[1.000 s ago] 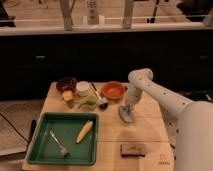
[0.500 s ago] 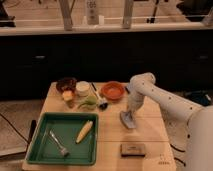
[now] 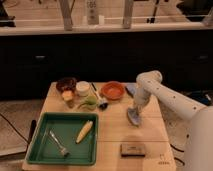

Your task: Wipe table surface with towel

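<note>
Tool [image 3: 134, 113] | closed on blue-grey towel [image 3: 133, 119], pressed onto bench [image 3: 112, 131] | has slid slightly farther from orange bowl [image 3: 112, 90] | wiping stroke likely under way; much surface remains.

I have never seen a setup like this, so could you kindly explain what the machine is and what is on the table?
There is one camera view, looking down at a wooden table; its mounting is not recorded. The white arm reaching in from the right belongs to a mobile robot. Its gripper is down at a bluish towel lying on the table. Also there: a green tray holding a fork and a yellow item, an orange bowl, a dark bowl, a white container and a dark block near the front edge.
</note>
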You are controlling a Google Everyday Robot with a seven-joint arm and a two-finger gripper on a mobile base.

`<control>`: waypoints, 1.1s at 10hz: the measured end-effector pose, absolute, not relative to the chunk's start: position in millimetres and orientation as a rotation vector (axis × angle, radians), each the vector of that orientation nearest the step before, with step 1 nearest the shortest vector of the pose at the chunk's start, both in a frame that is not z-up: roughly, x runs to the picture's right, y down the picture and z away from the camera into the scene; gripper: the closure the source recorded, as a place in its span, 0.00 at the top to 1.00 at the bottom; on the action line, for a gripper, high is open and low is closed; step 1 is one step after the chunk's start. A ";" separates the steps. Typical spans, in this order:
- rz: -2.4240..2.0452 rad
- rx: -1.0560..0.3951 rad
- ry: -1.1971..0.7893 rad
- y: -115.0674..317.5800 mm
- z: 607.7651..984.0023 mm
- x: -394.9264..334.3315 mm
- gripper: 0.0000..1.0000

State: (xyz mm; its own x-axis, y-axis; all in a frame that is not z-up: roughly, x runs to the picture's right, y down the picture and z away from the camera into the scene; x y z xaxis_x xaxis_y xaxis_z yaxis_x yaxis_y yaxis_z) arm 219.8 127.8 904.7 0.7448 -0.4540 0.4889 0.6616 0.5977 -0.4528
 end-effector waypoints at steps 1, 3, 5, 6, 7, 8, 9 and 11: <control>-0.663 -0.654 -0.338 120.6 911.5 218.7 0.00; -0.688 -0.636 -0.349 107.9 920.6 203.6 0.00; -0.732 -0.611 -0.384 104.2 919.3 180.9 0.00; -0.770 -0.595 -0.419 105.6 916.1 163.5 0.00; -0.798 -0.587 -0.444 109.1 911.5 154.5 0.00; -0.817 -0.583 -0.459 113.7 906.3 150.2 0.00; -0.844 -0.580 -0.477 122.4 897.1 145.2 0.00; -0.861 -0.586 -0.482 138.4 882.5 144.4 0.00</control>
